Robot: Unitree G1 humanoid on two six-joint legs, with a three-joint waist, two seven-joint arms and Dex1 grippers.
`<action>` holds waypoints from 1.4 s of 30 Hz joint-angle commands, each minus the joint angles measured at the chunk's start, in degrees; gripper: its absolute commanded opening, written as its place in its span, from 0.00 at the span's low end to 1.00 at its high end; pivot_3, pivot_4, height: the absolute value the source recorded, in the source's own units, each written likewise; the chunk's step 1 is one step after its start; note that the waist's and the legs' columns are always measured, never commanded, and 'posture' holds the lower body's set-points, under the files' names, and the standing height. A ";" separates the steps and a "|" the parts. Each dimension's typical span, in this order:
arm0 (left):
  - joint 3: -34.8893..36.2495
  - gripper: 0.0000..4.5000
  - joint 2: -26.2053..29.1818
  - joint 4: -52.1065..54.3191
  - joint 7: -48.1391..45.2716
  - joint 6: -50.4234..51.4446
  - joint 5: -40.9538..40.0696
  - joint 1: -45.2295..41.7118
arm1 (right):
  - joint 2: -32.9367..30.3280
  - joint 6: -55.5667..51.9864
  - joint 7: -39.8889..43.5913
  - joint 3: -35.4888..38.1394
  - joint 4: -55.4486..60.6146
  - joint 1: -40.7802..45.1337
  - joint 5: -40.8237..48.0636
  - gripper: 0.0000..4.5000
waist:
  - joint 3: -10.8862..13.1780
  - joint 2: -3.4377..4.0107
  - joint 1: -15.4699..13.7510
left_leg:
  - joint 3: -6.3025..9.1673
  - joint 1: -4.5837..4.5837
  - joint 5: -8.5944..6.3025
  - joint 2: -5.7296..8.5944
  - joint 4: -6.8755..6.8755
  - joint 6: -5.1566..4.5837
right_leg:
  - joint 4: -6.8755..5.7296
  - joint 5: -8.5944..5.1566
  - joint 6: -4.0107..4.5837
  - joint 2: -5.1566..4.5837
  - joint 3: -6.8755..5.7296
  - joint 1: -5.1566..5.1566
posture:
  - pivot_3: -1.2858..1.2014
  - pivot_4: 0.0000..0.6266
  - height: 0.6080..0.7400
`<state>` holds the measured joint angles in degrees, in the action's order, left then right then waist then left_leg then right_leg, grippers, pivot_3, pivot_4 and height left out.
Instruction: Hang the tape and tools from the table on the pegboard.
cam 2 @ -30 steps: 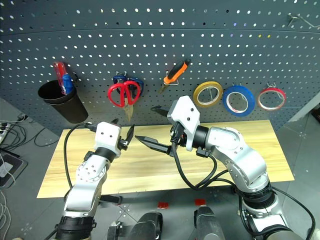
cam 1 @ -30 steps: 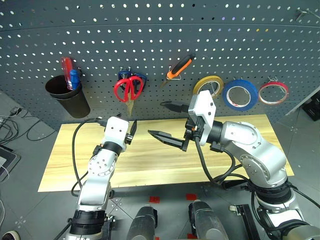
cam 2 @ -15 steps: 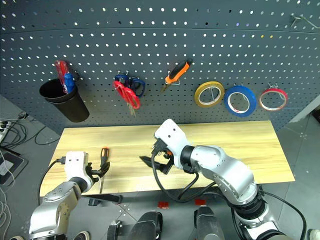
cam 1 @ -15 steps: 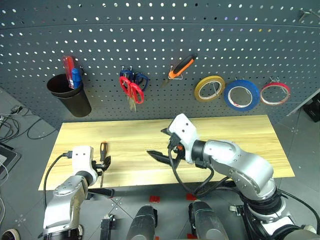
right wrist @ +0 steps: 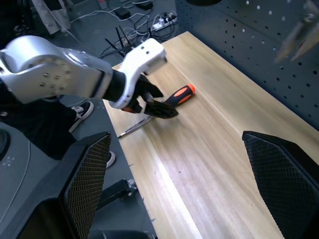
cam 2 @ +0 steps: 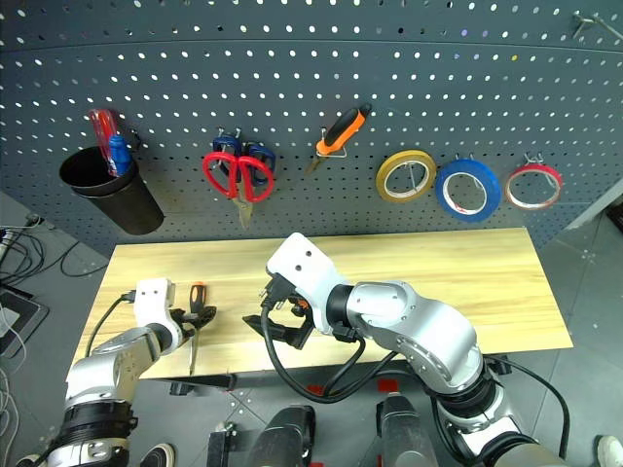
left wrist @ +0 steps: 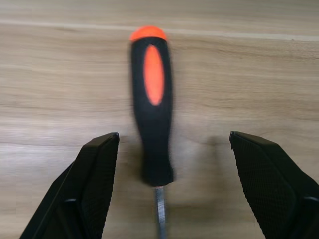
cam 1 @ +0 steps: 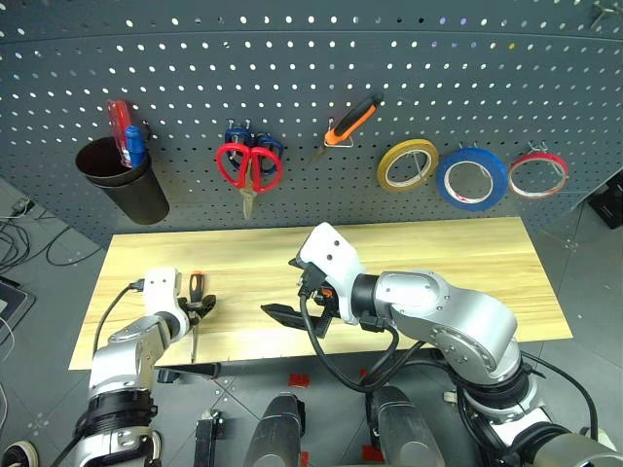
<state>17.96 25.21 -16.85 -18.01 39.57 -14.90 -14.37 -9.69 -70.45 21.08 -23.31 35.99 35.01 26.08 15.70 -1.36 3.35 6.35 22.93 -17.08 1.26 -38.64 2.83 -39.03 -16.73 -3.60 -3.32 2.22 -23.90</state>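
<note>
Lying near the table's (cam 1: pixel 467 263) left front corner in the head view, the screwdriver (cam 1: pixel 196 302) has the left gripper (cam 1: pixel 200 311) at its handle; scissors (cam 1: pixel 248 167) and blue tape (cam 1: pixel 471 179) hang on the pegboard (cam 1: pixel 321 68). Left wrist view: fingers (left wrist: pixel 92 184) spread apart either side of the handle, not clamping. Right wrist view: right gripper (right wrist: pixel 182 184) wide apart above the tabletop.

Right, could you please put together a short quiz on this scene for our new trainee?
1. Which tool lies on the table? A pliers, B screwdriver, C red scissors.
2. True or false: the left hand is open, with a finger on either side of the screwdriver's handle.
3. What colour is the tape hanging on the pegboard between the yellow roll and the red-rimmed roll?
Key: 1 B; 2 true; 3 blue.
</note>
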 commanded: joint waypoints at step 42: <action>7.64 0.11 9.97 23.51 0.42 -34.88 -3.86 -14.93 | -6.93 22.85 16.96 11.00 -11.10 11.80 5.63 1.00 | -7.44 -1.07 -1.35 | -0.35 -0.07 0.34 0.15 0.53 0.58 | 0.12 0.07 0.12 0.16 0.05 -0.20 | 0.52 0.07 1.00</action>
<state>24.63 33.80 8.46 -16.17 5.42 -17.23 -27.23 -16.92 -48.10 39.04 -12.88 24.72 45.09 32.42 8.26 -2.43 2.00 6.01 22.84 -16.74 1.41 -38.11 3.42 -38.92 -16.66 -3.48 -3.15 2.27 -24.10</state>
